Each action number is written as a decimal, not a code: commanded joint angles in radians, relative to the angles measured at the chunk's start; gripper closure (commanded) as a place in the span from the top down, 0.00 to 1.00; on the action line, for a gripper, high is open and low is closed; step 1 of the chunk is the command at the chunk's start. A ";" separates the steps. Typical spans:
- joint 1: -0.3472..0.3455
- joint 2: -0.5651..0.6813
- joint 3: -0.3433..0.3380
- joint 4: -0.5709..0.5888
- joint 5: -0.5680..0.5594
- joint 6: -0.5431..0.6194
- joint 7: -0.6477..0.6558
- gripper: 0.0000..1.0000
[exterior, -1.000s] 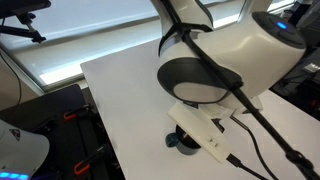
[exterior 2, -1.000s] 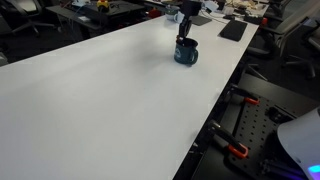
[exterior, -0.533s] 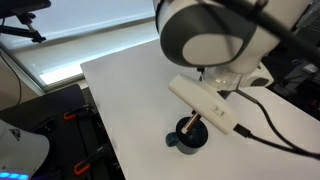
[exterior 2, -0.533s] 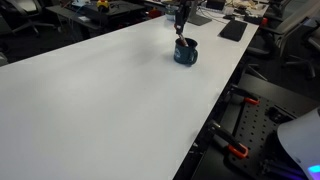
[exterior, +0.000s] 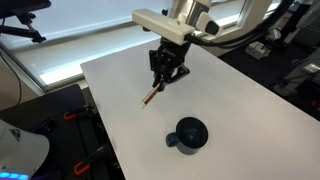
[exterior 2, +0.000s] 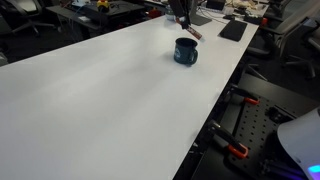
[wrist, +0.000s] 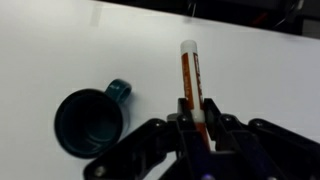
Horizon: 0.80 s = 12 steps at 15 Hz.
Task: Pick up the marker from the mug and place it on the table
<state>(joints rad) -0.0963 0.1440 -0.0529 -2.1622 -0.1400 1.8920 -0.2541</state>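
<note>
My gripper (exterior: 166, 76) is shut on the orange-red marker (exterior: 153, 94) and holds it in the air above the white table (exterior: 240, 110), tilted with its lower end pointing down. In the wrist view the marker (wrist: 190, 75) sticks out from between the jaws (wrist: 197, 112). The dark blue mug (exterior: 190, 134) stands empty on the table, below and apart from the gripper; it shows too in the wrist view (wrist: 90, 120) and in an exterior view (exterior 2: 185, 51), where the gripper (exterior 2: 183, 22) hangs above it with the marker (exterior 2: 192, 32).
The table edge (exterior: 100, 120) drops off to black equipment and cables. A dark flat object (exterior 2: 233, 31) and desk clutter lie at the far end of the table. A window runs behind the table.
The gripper has risen out of the mug with the marker in it and moved away across the table. The mug stays in place, now empty.
</note>
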 commanded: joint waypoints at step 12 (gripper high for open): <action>0.058 0.147 0.062 -0.139 0.069 0.256 0.033 0.05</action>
<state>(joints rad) -0.0327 0.2764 0.0059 -2.2615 -0.0875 2.0494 -0.2105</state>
